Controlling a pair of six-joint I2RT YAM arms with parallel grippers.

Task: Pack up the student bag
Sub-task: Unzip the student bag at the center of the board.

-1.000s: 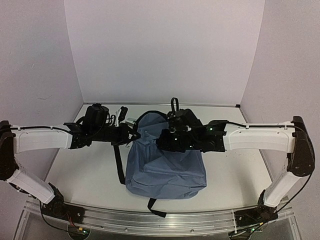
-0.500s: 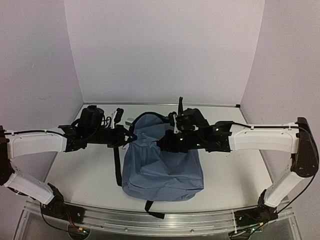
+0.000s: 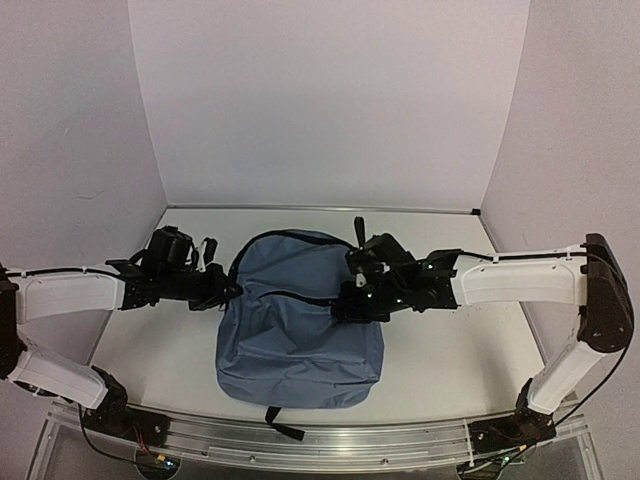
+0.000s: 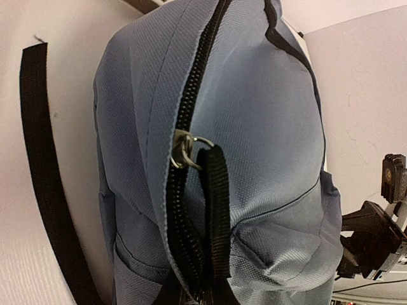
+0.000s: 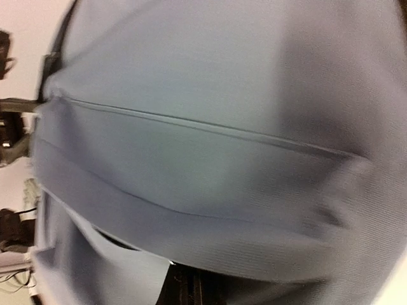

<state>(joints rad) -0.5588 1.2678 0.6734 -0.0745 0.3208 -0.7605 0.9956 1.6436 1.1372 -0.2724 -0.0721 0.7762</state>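
From above, the student bag (image 3: 300,330) has slid toward 9 o'clock on the desk (image 3: 460,350), mouth now closed; left wrist: the left gripper (image 3: 222,292) seemingly pinches the pull tab (image 4: 217,210), so packing looks nearly done; right wrist: only blurred fabric, right gripper (image 3: 348,300) state untellable.

We find the student bag (image 3: 300,325) lying flat on the white table (image 3: 460,350), slate-blue face up, its top toward the far wall. The left gripper (image 3: 222,292) meets the bag's upper left edge; the right gripper (image 3: 348,302) sits on its upper right part — how their jaws stand cannot be made out from above. A black strap (image 3: 281,426) trails off the near end
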